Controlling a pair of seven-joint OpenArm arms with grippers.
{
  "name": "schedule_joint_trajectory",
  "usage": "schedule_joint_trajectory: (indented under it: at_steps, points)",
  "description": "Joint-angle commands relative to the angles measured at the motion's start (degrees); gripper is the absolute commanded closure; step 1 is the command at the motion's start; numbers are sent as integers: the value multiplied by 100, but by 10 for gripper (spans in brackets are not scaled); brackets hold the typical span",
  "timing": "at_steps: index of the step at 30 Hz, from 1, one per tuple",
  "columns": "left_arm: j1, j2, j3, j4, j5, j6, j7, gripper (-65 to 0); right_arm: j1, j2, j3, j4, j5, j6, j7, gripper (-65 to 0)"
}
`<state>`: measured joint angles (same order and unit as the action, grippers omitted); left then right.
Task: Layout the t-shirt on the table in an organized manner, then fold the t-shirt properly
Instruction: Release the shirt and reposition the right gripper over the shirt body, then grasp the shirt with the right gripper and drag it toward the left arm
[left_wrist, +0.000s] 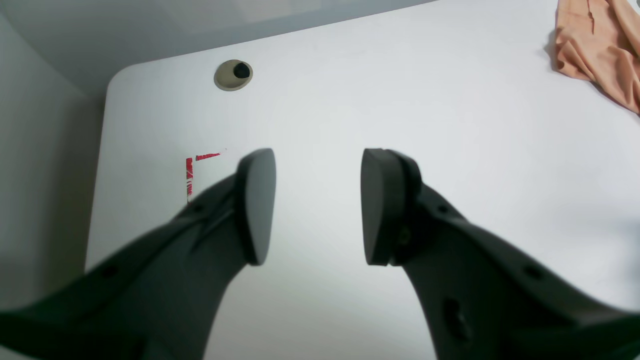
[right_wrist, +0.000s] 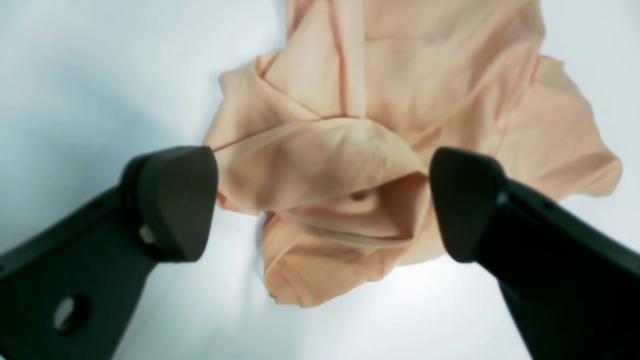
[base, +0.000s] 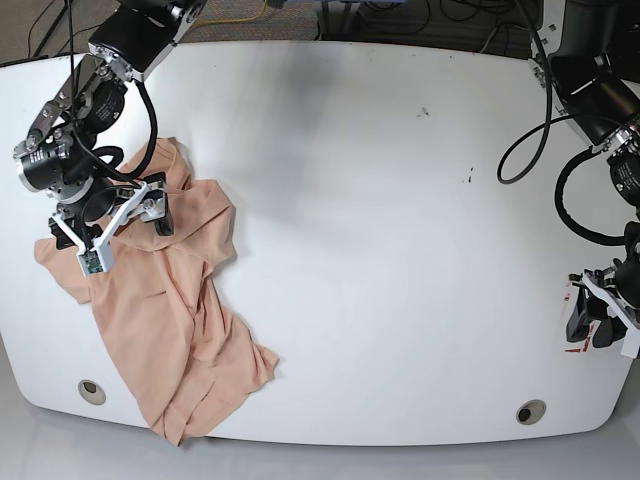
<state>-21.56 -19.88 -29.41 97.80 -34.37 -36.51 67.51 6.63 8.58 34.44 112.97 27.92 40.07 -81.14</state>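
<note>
Two tools, both apart, nothing held.
Right tool (right_wrist: 322, 200) straddles crumpled t-shirt (base: 170, 330); closing may pinch several layers. Left tool (left_wrist: 317, 205) hangs over bare tabletop (base: 380, 250).

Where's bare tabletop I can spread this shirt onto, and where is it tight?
The widest bare stretch of the table runs from the t-shirt's inner edge across the middle to the left tool by the red marks. The far strip is bare too. It is crowded at the base view's left, where the crumpled shirt sits under the open right tool and overhangs the near edge.
</note>
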Motion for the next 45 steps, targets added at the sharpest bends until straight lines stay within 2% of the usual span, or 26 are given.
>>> schedule_joint_trajectory:
  at_steps: [1,12,16,22,30,37,42,45]
  points:
    - [-125,-100,0,106,-84,-10,-162,-261,308,43,-2,-163,-238,-7,119,-650]
    - [-125,-100,0,97,-84,-10,-162,-261,1583,61,-714,-2273,-1689,-7,1455,-650]
    - [-55,-100,0,106,-84,-10,-162,-261,2075,43,-758,-3090,-2155,-7,1991,-650]
    - [-11,-100,0,106,-84,-10,-162,-261,2884,61,-767,-4848,-2841,-7,3099,-650]
    - [77,-100,-26,115,-84,-10,-162,-261,3341,201,-758,-6651,-3175,-7,4488,-650]
    - [95,-100,-35,115,-84,-10,-162,-261,3315,228,-775,-7556,-3201,-7,5631,-650]
    - [95,-100,-35,115,-84,-10,-162,-261,3306,298,-775,-8233,-3210,-7,6264,-650]
    - [95,-100,-35,115,-84,-10,-162,-261,3306,368,-784,-8558,-3210,-7,6457,-650]
